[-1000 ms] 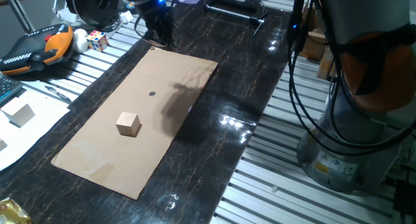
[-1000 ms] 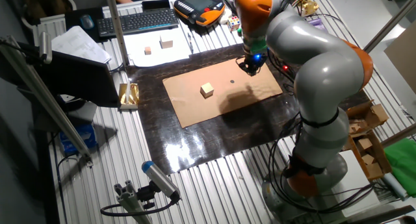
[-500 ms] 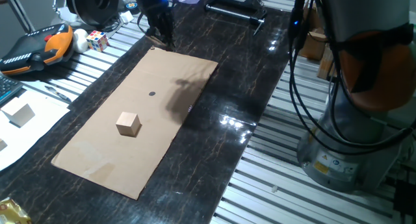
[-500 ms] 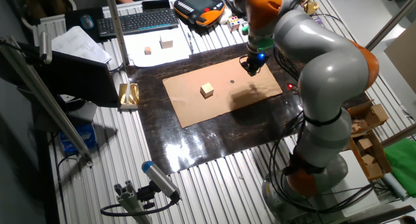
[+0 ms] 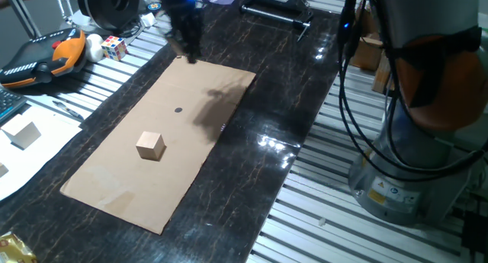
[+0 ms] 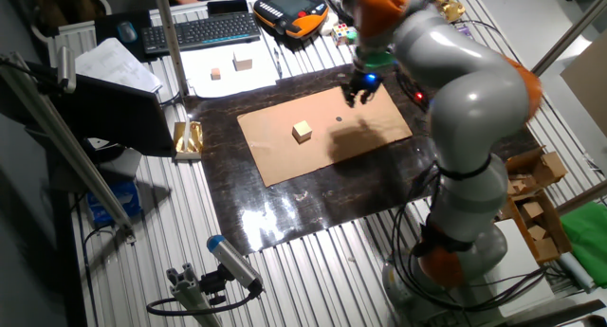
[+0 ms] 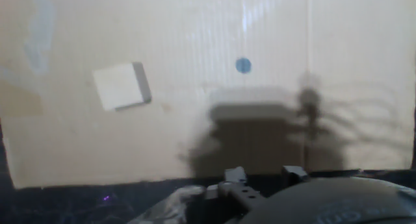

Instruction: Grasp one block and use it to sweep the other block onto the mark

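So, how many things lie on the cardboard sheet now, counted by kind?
Light-tan wooden cube: 1
Dark round mark: 1
Total on the cardboard sheet: 2

A light-tan block (image 5: 151, 145) sits on plain brown cardboard (image 5: 114, 179) bearing a small dark dot (image 5: 178, 109), bluish in the hand view. The tabletop (image 5: 282, 80) is glossy black with thin brownish veins. At upper left sits a multicoloured puzzle cube (image 5: 114, 46) and an orange-and-black pendant (image 5: 42, 57).
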Action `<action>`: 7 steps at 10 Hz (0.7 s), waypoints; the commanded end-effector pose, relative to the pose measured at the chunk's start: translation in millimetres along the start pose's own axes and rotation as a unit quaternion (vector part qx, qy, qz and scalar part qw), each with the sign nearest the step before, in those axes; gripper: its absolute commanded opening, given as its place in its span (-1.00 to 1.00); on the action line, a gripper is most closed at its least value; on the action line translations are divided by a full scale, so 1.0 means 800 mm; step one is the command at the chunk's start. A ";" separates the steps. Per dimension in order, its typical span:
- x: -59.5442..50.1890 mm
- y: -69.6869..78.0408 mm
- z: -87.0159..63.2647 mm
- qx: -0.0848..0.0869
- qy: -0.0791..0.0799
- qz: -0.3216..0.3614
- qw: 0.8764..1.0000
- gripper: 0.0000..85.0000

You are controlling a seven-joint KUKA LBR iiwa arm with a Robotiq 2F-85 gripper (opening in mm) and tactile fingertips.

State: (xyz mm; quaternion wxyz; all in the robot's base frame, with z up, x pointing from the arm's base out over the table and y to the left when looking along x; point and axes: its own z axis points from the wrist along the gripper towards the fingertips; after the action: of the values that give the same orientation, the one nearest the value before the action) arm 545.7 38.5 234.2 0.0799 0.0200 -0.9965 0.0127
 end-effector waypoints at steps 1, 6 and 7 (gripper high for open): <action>-0.009 0.069 0.001 0.021 0.007 -0.005 1.000 0.04; -0.018 0.152 0.023 0.017 0.001 0.008 1.000 0.09; -0.020 0.166 0.030 0.021 0.001 0.010 1.000 0.13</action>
State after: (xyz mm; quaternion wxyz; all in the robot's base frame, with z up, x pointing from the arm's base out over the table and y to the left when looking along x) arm 552.3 111.7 203.8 0.0792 0.0115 -0.9962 0.0347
